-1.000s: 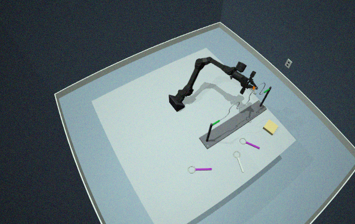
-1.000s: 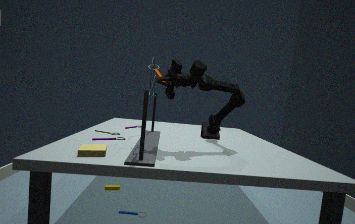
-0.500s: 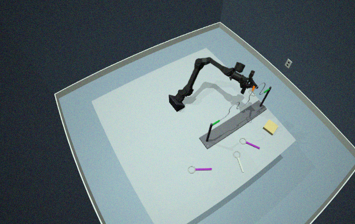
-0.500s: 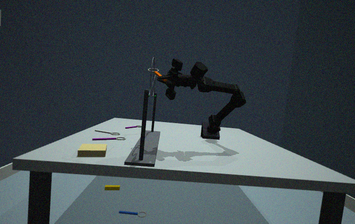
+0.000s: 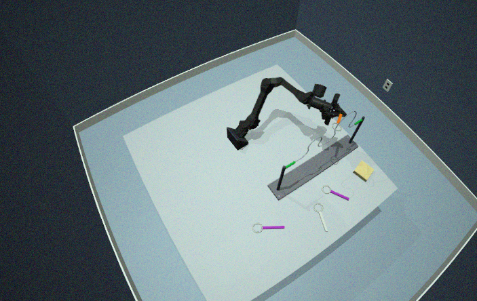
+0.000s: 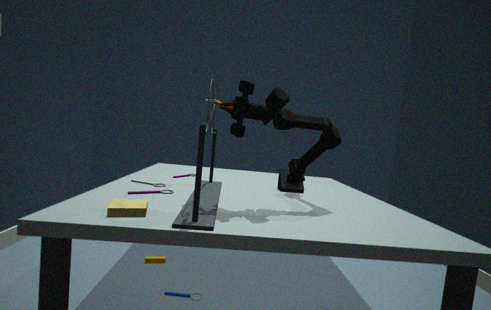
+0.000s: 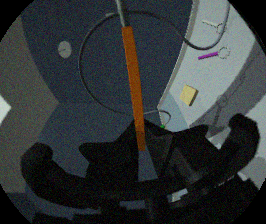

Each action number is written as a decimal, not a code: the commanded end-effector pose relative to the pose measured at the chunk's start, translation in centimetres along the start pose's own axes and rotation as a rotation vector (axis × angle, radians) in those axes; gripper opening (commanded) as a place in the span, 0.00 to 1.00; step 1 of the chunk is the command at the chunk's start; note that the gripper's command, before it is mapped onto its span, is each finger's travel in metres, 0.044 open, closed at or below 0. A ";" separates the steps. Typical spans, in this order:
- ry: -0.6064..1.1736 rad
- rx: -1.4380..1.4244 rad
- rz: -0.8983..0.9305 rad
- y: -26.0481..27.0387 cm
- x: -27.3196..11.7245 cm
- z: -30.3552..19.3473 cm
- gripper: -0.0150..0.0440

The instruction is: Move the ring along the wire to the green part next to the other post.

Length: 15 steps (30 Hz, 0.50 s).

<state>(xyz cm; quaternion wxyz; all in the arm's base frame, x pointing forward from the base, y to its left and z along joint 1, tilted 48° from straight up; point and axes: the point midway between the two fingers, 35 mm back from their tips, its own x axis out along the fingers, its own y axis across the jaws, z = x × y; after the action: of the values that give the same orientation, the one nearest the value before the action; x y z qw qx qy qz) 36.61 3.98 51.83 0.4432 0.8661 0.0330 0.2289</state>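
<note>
The orange handle (image 5: 339,118) (image 6: 218,102) (image 7: 134,75) is held near its end by my gripper (image 5: 342,113) (image 7: 137,120), which is shut on it. The ring (image 5: 337,123) (image 6: 211,100) is around a steep stretch of the grey wire (image 7: 80,62), nearer the right post in the top view. It looks almost flat in the exterior view; whether it touches the wire cannot be told. One green part (image 5: 358,121) is by the right post (image 5: 357,129), the other green part (image 5: 290,165) by the left post (image 5: 281,178). The ring itself is mostly out of the wrist view.
Both posts stand on a dark grey base (image 5: 303,169). The wire bends up and down between them. A yellow block (image 5: 364,171) (image 6: 128,207), two purple-handled rings (image 5: 340,195) (image 5: 273,227) and a white-handled ring (image 5: 322,220) lie on the table beyond the base.
</note>
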 end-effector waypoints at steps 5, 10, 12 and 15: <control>-0.010 0.091 0.057 0.5 -0.1 -0.1 0.00; -0.016 0.147 0.088 0.7 -0.1 -0.1 0.00; -0.019 0.170 0.101 0.8 -0.1 -0.1 0.00; -0.023 0.204 0.120 1.0 -0.1 -0.1 0.00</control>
<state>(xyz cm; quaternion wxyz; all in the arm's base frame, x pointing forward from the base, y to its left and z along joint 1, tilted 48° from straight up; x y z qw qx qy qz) 36.46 3.58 52.42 0.3580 0.9029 0.0065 0.2380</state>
